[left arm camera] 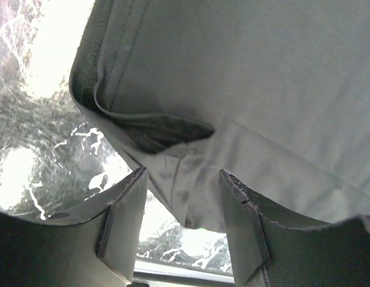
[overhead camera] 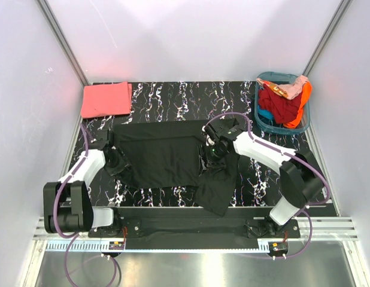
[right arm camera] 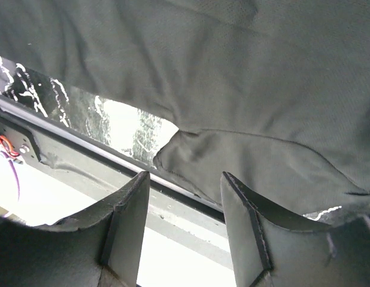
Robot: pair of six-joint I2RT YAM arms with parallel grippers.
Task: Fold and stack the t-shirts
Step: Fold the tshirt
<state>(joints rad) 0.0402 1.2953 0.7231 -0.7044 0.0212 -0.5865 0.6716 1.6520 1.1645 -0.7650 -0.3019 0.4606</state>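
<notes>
1. You are looking at the black t-shirt (overhead camera: 164, 152) lying spread across the middle of the marbled surface (overhead camera: 257, 173), one flap trailing toward the near edge on the right.
2. The coral-pink t-shirt (overhead camera: 105, 98) is sitting folded at the far left corner, well apart.
3. Your left gripper (left arm camera: 182, 176) is hovering at the black shirt's left edge, jaws spread.
4. Your right gripper (right arm camera: 185, 176) is sitting at its right edge, jaws likewise spread.
5. A teal basket (overhead camera: 275, 76) of clothes is standing far right, apart from both arms.

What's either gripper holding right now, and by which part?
Nothing. The left gripper and right gripper are both open over the black t-shirt, with no cloth pinched between the jaws.
</notes>
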